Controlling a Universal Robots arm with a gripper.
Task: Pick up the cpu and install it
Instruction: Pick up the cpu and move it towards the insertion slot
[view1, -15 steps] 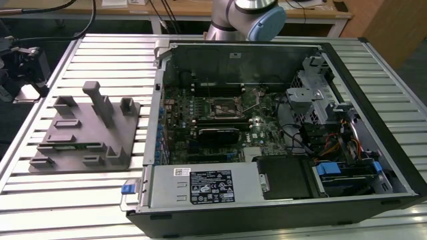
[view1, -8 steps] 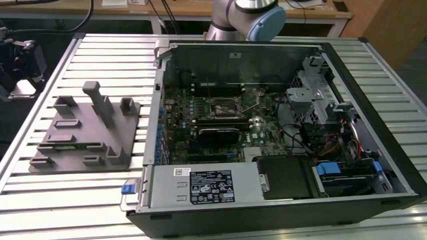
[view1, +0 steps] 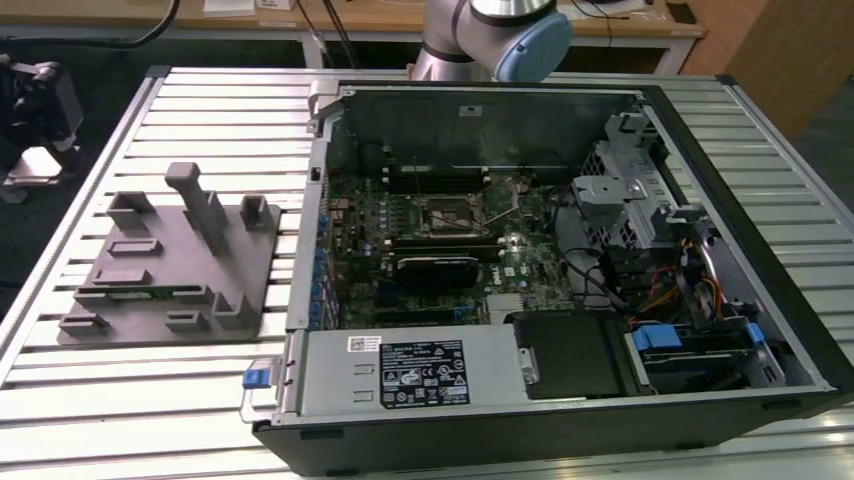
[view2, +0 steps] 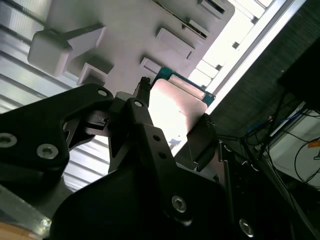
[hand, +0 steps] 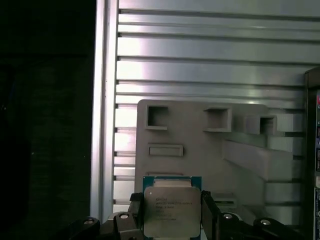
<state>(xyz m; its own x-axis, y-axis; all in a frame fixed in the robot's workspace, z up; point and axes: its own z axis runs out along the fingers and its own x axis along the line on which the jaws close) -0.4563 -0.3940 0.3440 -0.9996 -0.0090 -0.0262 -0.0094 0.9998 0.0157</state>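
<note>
The cpu (hand: 172, 212) is a flat square chip with a silver-grey top plate and a green-blue rim. My gripper (hand: 172, 216) is shut on it, one black finger (hand: 137, 212) against each opposite edge. In the second wrist view the cpu (view2: 176, 106) shows bright between the same fingers (view2: 141, 97). It hangs well above the grey fixture tray (hand: 200, 145), apart from it. The black-framed socket (view1: 447, 212) sits in the middle of the motherboard inside the open computer case (view1: 534, 260), with its thin load lever (view1: 505, 208) raised beside it.
The fixture tray (view1: 167, 270) with raised posts lies on the slatted metal table (view1: 80, 400), at the exterior view's left of the case. The arm's base (view1: 487, 35) stands behind the case. Cables and a drive cage (view1: 641, 210) crowd the case's right side.
</note>
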